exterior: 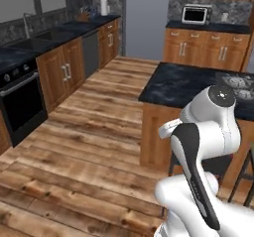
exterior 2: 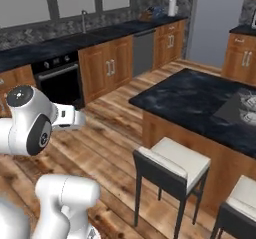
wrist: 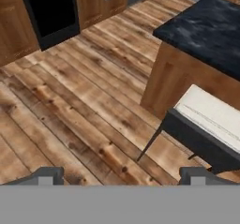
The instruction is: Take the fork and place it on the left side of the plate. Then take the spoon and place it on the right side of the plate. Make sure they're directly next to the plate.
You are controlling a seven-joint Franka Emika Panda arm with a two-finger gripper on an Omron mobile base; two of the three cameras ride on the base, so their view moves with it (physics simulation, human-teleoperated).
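The tool [wrist: 122, 175] is open, with its two dark tips wide apart and nothing between them. It hangs over the brown wood floor [wrist: 79, 101].

The fork, plate and spoon cannot be found in these pictures, so how they look cannot be told.

A dark island surface [exterior 2: 195, 100] stands in the middle of the room. A grey patterned patch [exterior 2: 246, 108] lies on its far right part, but it is too blurry to name.

Two stools show beside the island: one stool with a white seat [exterior 2: 175, 160], and a second stool [exterior 2: 240, 203] at the right edge. One black oven [exterior 2: 60, 83] sits in the wooden cupboards. One microwave [exterior: 194, 15] sits on the back surface.
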